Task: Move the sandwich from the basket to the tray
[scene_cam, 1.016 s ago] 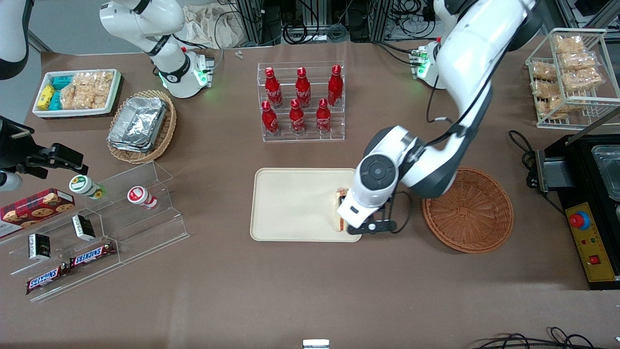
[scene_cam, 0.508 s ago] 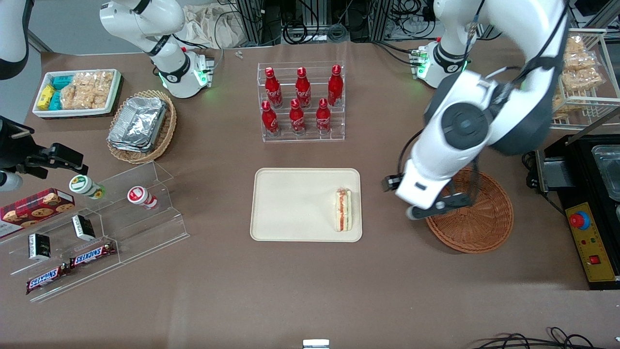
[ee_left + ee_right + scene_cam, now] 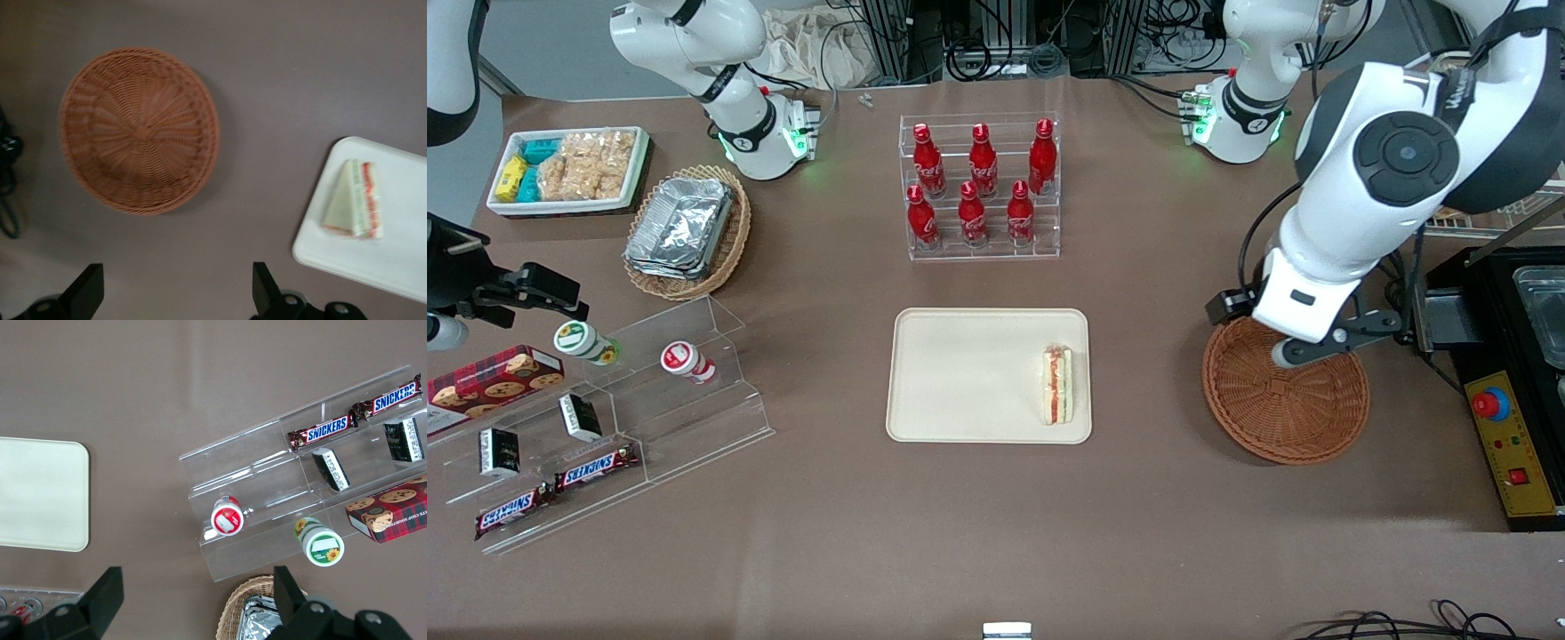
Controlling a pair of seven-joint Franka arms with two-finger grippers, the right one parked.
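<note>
1. Sandwich (image 3: 1057,386) position: lies flat on the tray (image 3: 969,373), at the tray end nearest the basket (image 3: 1285,400), with its red-orange filling stripe running along one edge.
2. The wrist view shows the same wedge (image 3: 353,200) resting wholly inside the tray (image 3: 400,260) rim, with no contact with the hand.
3. The basket is a round, reddish-brown wicker bowl. It stands on the brown worktop (image 3: 978,516), beside the tray and apart from it, toward the working arm's end.
4. In the wrist view the basket (image 3: 140,130) interior shows bare weave only.
5. The hand (image 3: 1307,342) hangs above the basket, over the rim section farther from the front camera, well apart from the sandwich.
6. Hand state: in the wrist view the two dark fingers (image 3: 85,292) stand spread wide with bare worktop between them; the hand (image 3: 177,293) is open and holds nothing.
7. A clear rack of red bottles (image 3: 978,187) stands farther from the front camera than the tray.
8. A paler wicker basket with foil trays (image 3: 685,231) lies toward the parked arm's end, well apart from the tray.
</note>
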